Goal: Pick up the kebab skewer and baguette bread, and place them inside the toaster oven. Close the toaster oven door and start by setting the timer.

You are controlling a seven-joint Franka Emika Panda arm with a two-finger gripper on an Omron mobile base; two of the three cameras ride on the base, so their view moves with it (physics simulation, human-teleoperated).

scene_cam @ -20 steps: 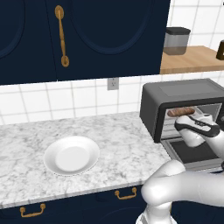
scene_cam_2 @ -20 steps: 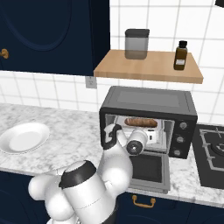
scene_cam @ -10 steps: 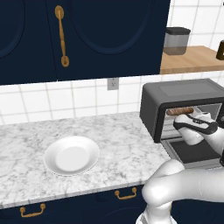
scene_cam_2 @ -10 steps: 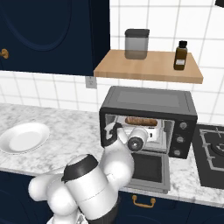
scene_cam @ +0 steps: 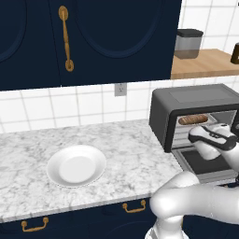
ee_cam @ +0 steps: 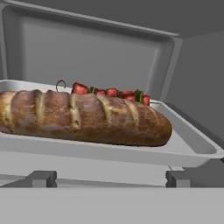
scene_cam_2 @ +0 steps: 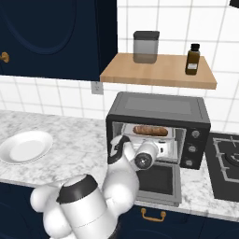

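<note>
The toaster oven (scene_cam: 186, 100) (scene_cam_2: 158, 105) stands at the counter's right end with its door (scene_cam_2: 156, 182) (scene_cam: 205, 163) folded down open. On the tray (ee_cam: 188, 146) inside lies the golden-brown baguette bread (ee_cam: 83, 116) (scene_cam: 193, 119) (scene_cam_2: 150, 130). The kebab skewer (ee_cam: 111, 92) lies just behind it, with its red chunks showing over the loaf. My gripper (ee_cam: 111, 178) (scene_cam: 212, 135) (scene_cam_2: 149, 151) hovers above the open door, just in front of the oven opening. It is open, with nothing between the fingertips (ee_cam: 43, 177).
A white plate (scene_cam: 77, 165) (scene_cam_2: 25, 145) sits bare on the marble counter to the left. Above the oven, a wooden shelf (scene_cam_2: 158, 70) carries a grey canister (scene_cam_2: 145, 45) and a dark bottle (scene_cam_2: 192, 59). A stove (scene_cam_2: 228, 163) lies to the right of the oven.
My arm's elbow has shifted slightly while the hand stays in front of the oven opening. The baguette and skewer have not moved.
</note>
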